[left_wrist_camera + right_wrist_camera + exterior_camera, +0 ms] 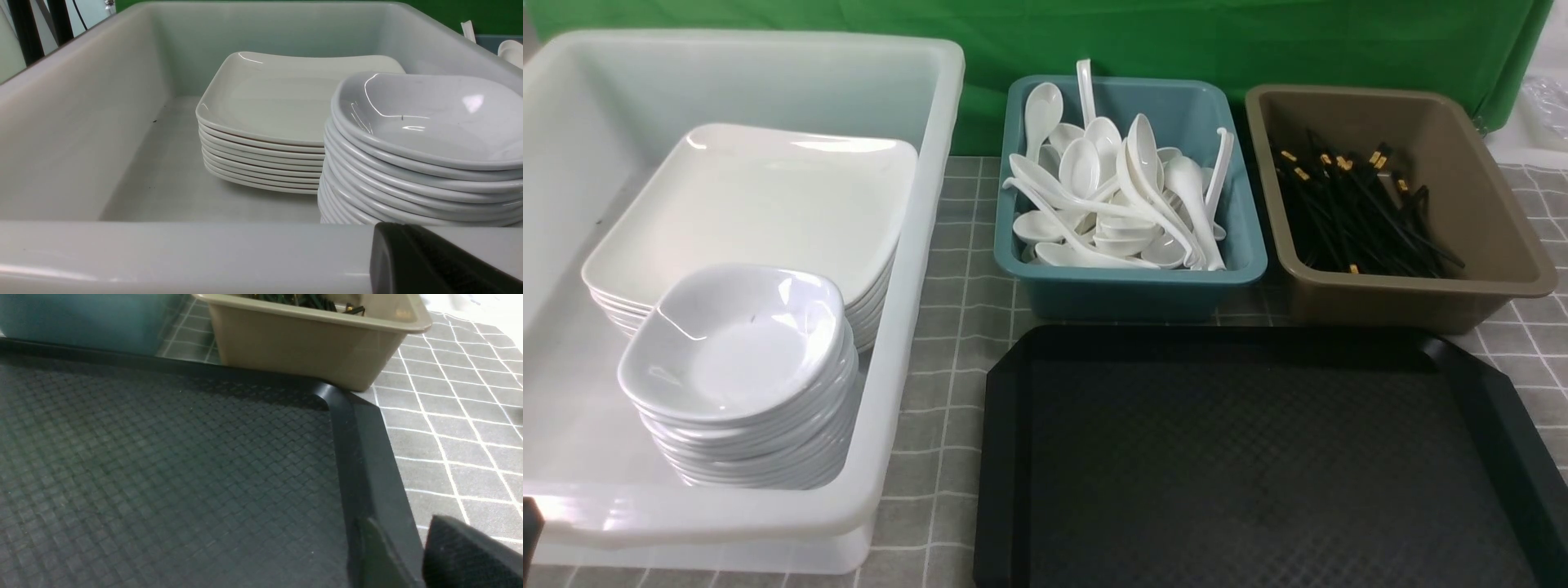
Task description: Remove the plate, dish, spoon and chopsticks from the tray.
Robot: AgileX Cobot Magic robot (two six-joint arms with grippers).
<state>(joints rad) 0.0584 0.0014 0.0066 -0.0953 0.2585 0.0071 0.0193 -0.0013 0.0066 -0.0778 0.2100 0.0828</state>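
The black tray (1258, 465) lies bare at the front right, with nothing on its textured floor (163, 465). White plates (760, 196) are stacked in the big white bin (907, 425), and a stack of small dishes (735, 343) stands in front of them. Spoons (1119, 196) fill the teal bin, and chopsticks (1356, 212) lie in the brown bin. My left gripper (394, 232) is shut and empty, just outside the white bin's near rim (184, 253), in front of the dishes (433, 118). My right gripper (402, 528) is open above the tray's right rim (367, 457), holding nothing.
The teal bin (1135, 286) and the brown bin (1413, 298) stand side by side right behind the tray. A grey checked cloth (947, 343) covers the table. A green backdrop hangs at the back.
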